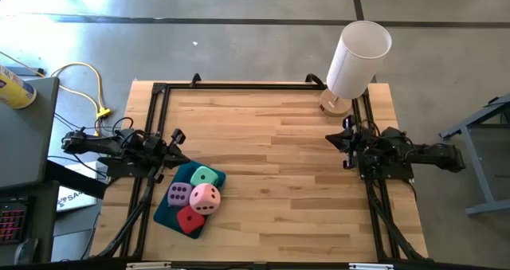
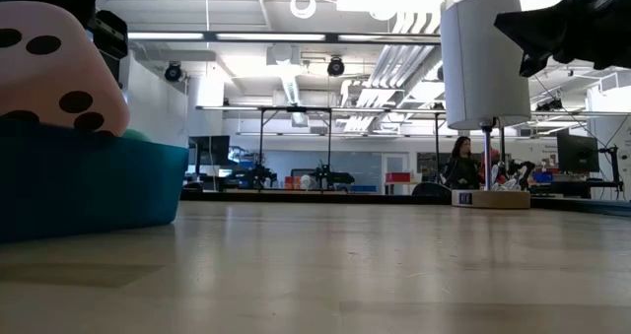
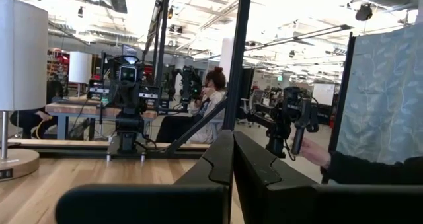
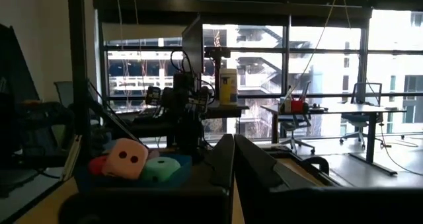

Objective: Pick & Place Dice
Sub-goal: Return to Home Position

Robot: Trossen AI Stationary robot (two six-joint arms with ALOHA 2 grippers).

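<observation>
- The left gripper [image 1: 177, 135] sits at the left edge of the table [image 1: 279, 146], just beside the tray. Its fingers [image 3: 213, 163] are pressed together with nothing between them.
- The right gripper [image 1: 344, 140] sits at the right edge, well apart from the dice. Its fingers [image 4: 221, 163] are likewise closed on nothing.
- There is one teal tray [image 1: 162, 215], near the front left, and it holds all four dice.
- The dice are soft cubes with rounded corners. The mint green die [image 1: 206, 176] is at the back, the lilac purple die [image 1: 178, 195] on the left, and the red die [image 1: 190, 220] in front. The pale pink die [image 1: 205, 198] rests on top of them and has dark pips.
- One white cylinder [image 1: 358, 56] on a round wooden base stands at the back right corner.
- Only the high view shows all four dice. The right wrist view hides the purple one, and the low view shows only the pink one clearly above the tray wall.
- The left wrist view shows a seated person [image 3: 210, 100] beyond the table and a sleeved hand [image 3: 316, 151].
</observation>
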